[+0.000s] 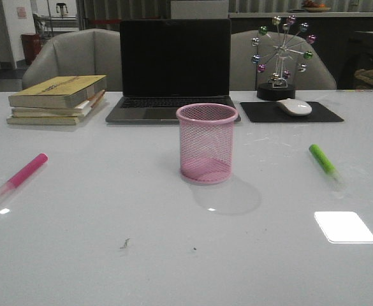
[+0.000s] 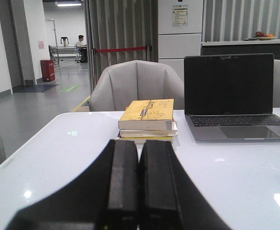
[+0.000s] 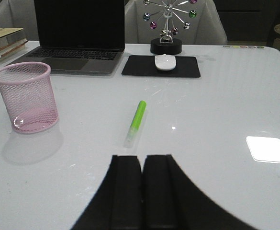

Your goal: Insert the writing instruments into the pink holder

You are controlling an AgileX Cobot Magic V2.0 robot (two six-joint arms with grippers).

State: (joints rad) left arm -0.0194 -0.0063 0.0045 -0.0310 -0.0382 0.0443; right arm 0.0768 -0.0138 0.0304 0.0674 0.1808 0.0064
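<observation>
A white glossy counter (image 3: 216, 96) fills the right wrist view, with the right gripper (image 3: 142, 201) at the near edge, its two black fingers (image 3: 125, 196) slightly apart with nothing between them. Just beyond the fingers a green highlighter (image 3: 136, 122) lies flat, its clear cap end toward the gripper, and off to one side, well apart from it, an empty pink holder (image 3: 26, 96) of wire mesh stands upright. Farther back sit an open laptop (image 3: 77, 33) with a dark screen, a white mouse (image 3: 164, 62) on a black mouse pad (image 3: 187, 67), a ferris-wheel ornament (image 3: 167, 24) with coloured balls, and the edge of a stack of books (image 3: 3, 40).
</observation>
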